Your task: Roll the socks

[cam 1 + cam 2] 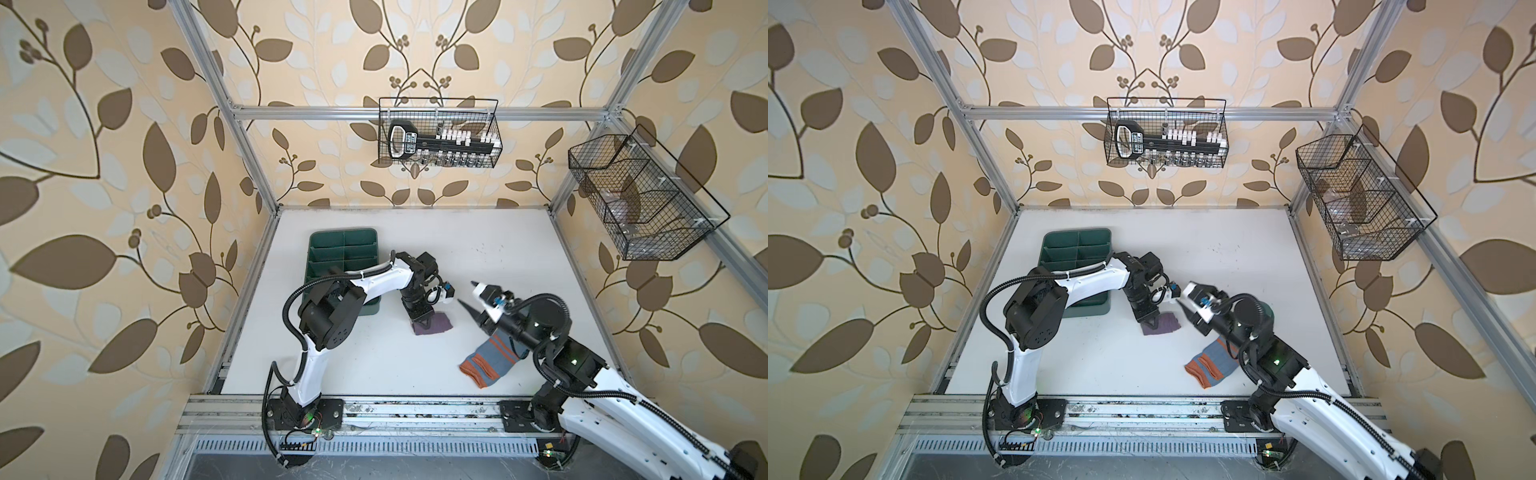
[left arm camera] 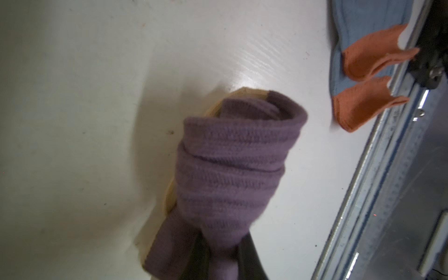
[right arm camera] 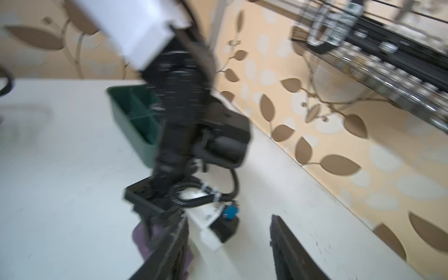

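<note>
The purple knit sock (image 1: 435,325) is rolled into a short thick bundle and lies on the white desk (image 1: 374,365) near the middle, to the right of the dark green divided plastic tray (image 1: 324,245). The left gripper (image 1: 423,321) comes down on it from above. Its jaws are closed narrow on one end of the roll. In the left wrist view the two black fingers (image 2: 201,257) pinch the purple cloth between them, and a beige part of the same sock shows under the roll, next to the desk surface.

The grey-blue knit sock with orange stripes (image 1: 490,359) lies flat on the desk toward the front right, well apart from the purple knit sock. Its orange cuff (image 1: 471,374) points to the front edge, and its other end is hidden under the right arm. It is not rolled.

The right gripper (image 3: 229,217) is near the left gripper, on the right side of the purple knit sock. Its jaws stand moderately apart and nothing is between them. The right wrist view is blurred, but both black fingers are seen there with a clear gap. I cannot tell how high this gripper is above the desk.

The tray stands at the back left of the desk, partly covered by the left arm in both top views.
</note>
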Robot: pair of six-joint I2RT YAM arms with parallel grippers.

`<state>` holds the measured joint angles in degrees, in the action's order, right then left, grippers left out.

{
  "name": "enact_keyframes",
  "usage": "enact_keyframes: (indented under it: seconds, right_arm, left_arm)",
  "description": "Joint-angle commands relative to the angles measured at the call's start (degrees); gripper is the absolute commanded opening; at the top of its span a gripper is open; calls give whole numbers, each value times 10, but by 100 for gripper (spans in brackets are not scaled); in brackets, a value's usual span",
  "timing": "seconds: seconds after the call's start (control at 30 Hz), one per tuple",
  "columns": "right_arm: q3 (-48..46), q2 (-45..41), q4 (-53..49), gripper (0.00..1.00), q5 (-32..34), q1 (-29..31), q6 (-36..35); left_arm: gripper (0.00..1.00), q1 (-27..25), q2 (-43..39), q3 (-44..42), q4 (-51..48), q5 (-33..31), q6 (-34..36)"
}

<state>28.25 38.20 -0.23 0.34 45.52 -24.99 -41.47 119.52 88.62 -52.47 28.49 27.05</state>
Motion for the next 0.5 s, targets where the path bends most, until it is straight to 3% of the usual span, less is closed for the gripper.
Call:
enact_keyframes:
  seconds: [0.0,0.1,0.17,0.37,0.47]
  right_arm:
    - [-4,70,-69,56,103,107,-183]
    - [-1,157,-80,56,191,148,-229]
    - [-2,200,-70,57,204,151,-259]
    - [1,316,38,60,214,127,-336]
    - [25,366,53,60,187,93,-351]
  left_arm:
    - [13,10,44,8,-88,-3,12]
    - [13,18,51,9,-84,-5,12]
    - [13,23,53,7,-80,0,12]
    - [13,34,78,34,-94,23,22]
    - [13,36,84,39,-97,27,23]
